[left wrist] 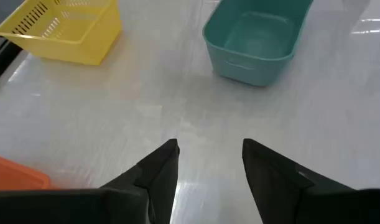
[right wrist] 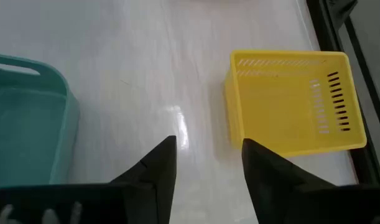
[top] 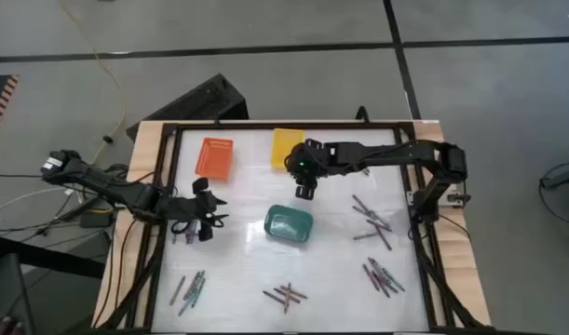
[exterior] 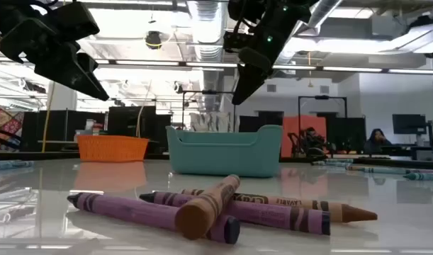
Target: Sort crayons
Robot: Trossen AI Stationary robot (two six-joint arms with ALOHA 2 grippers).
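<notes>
Crayons lie scattered as both robot hands hover empty above the table.

Nearest, crossed purple and brown crayons [exterior: 223, 209] rest on the table [top: 247, 270]; beyond, the teal basket [top: 289, 224], left hand [top: 202, 221] spread open, right hand [top: 305, 182] likewise open, near the yellow basket [top: 286, 144].

The crayons [exterior: 223, 209] lying in front of the teal basket [exterior: 224, 150] carry dark printing on their paper wrappers, probably a brand mark, but only part of it can be read.
</notes>
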